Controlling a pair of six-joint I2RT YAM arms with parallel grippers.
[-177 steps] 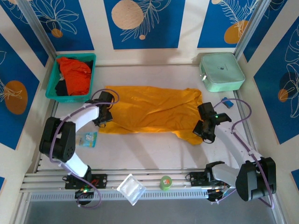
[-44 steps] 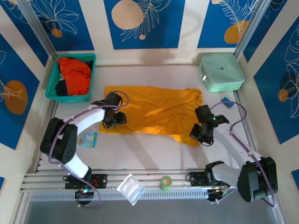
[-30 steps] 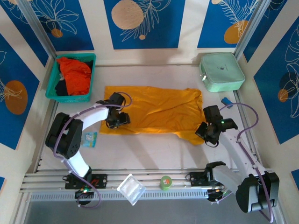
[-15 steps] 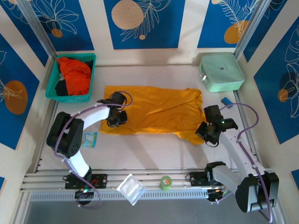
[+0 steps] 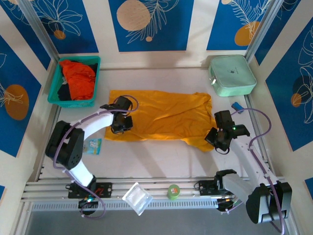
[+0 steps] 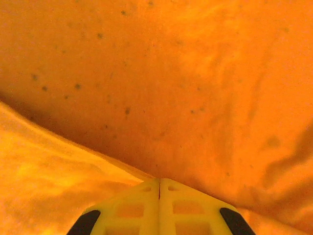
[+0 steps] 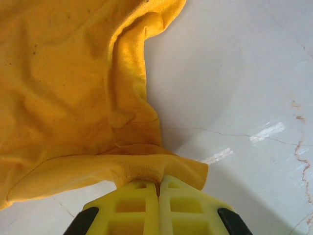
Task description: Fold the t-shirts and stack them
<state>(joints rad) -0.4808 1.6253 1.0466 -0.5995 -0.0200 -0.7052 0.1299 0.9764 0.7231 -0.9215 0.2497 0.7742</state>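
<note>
A mustard-yellow t-shirt [image 5: 166, 115] lies spread across the middle of the table, rumpled at its right end. My left gripper [image 5: 120, 127] sits on the shirt's left part, near its front edge. In the left wrist view the left gripper [image 6: 159, 180] is shut, with a raised fold of yellow cloth [image 6: 171, 88] running into its tips. My right gripper [image 5: 213, 142] is at the shirt's lower right corner. Seen from its wrist, the right gripper [image 7: 159, 183] is shut on the shirt's hem [image 7: 146, 169]. The red-orange t-shirt [image 5: 78, 78] lies bunched in the teal basket [image 5: 73, 102].
A mint-green box [image 5: 232, 74] stands at the back right, with a small blue item [image 5: 237, 106] in front of it. A small packet [image 5: 92, 146] lies near the left arm. A clear plastic tub [image 5: 137, 198] and a green roll [image 5: 173, 191] sit on the front rail.
My left gripper has shut on the yellow cloth after standing open a second ago, and has moved to the right. The right gripper has stayed shut on the corner, almost still.
</note>
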